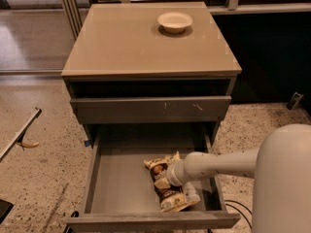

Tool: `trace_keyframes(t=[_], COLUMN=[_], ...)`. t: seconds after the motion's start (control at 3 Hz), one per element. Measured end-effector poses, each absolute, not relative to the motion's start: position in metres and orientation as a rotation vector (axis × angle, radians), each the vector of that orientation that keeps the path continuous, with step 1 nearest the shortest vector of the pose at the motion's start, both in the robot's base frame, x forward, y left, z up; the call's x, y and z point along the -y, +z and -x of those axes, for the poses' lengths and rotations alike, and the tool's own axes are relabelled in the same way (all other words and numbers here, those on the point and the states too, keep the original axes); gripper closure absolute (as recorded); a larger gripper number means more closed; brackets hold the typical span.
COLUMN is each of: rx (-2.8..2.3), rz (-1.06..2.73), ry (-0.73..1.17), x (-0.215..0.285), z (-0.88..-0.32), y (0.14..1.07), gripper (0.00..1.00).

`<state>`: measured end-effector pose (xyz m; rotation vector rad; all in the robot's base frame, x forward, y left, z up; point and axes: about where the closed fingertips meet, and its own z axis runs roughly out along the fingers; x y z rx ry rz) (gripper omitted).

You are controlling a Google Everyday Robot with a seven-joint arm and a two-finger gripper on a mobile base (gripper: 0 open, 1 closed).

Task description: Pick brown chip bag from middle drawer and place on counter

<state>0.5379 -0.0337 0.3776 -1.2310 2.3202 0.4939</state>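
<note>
The brown chip bag (pixel 171 198) lies crinkled on the floor of the open middle drawer (pixel 121 186), right of centre and near the front. My gripper (pixel 166 179) reaches in from the right on a white arm (pixel 218 163) and sits right on the middle of the bag, hiding part of it. The beige counter (pixel 141 42) is the cabinet top above.
A white bowl (pixel 175 21) stands at the back right of the counter. A closed grey drawer front with scratch marks (pixel 150 109) overhangs the back of the open drawer. My white arm (pixel 286 188) fills the lower right. A pole (pixel 19 134) lies on the terrazzo floor at the left.
</note>
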Motion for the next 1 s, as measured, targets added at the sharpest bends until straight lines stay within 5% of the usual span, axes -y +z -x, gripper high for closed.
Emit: trace_keyframes(t=[0.33, 0.67, 1.0], rx=[-2.321, -2.321, -2.311], rz=[1.231, 1.231, 1.219], ry=[0.495, 0.495, 0.468], x=[0.034, 0.034, 0.046], z=[-0.538, -0.538, -0.528], y=[0.384, 0.39, 0.43], gripper=[0.87, 1.0, 1.0])
